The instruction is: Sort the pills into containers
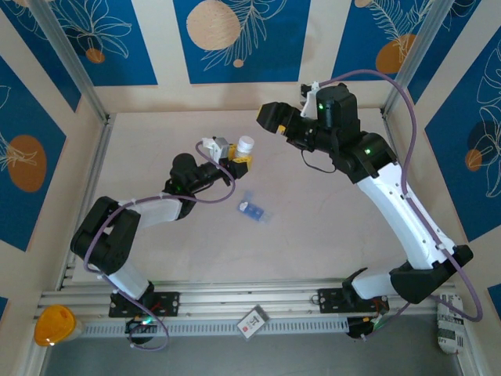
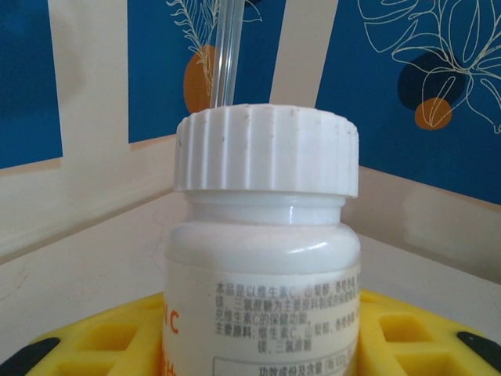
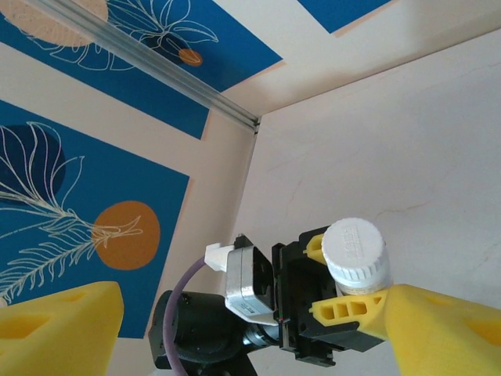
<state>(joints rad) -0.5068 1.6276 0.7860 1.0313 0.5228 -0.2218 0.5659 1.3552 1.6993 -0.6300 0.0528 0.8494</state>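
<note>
Pill box [image 1: 252,210] on table [image 1: 329,235], contents unclear; left jaws clamp white-capped bottle [image 1: 245,146]; right jaws wide, empty.

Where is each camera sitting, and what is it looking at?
Top external: high behind the arms, looking down on the table; the left arm and right arm show.
Left wrist: on the left arm, looking level at the bottle; the left gripper shows, shut on it.
Right wrist: on the right arm, looking down at that bottle; the open right gripper shows at the bottom.
Shared: all three views see the white-capped bottle.
</note>
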